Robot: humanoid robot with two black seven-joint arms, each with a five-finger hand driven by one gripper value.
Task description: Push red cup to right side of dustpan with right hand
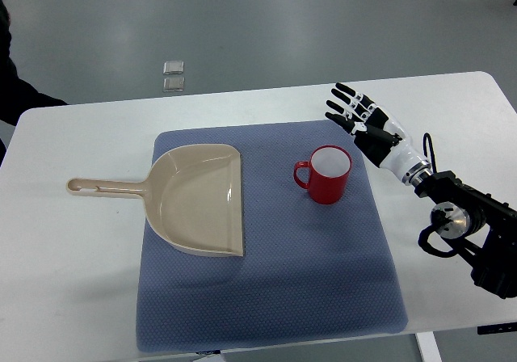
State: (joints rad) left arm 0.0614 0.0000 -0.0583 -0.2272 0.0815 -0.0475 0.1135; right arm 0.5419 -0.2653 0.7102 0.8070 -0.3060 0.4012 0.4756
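The right hand (pixel 359 121), black-and-white with jointed fingers, lies over the far right part of the white tabletop (pixel 73 297), its fingers spread wide and holding nothing; its arm comes in from the right edge. Just beside it, apart from the fingertips, the glossy red cup (pixel 325 174) with a white inside stands upright on the blue-grey textured mat (pixel 323 273), handle pointing left. To the cup's left on the same mat rests the beige plastic dustpan (pixel 198 200), its long handle reaching left onto the bare tabletop.
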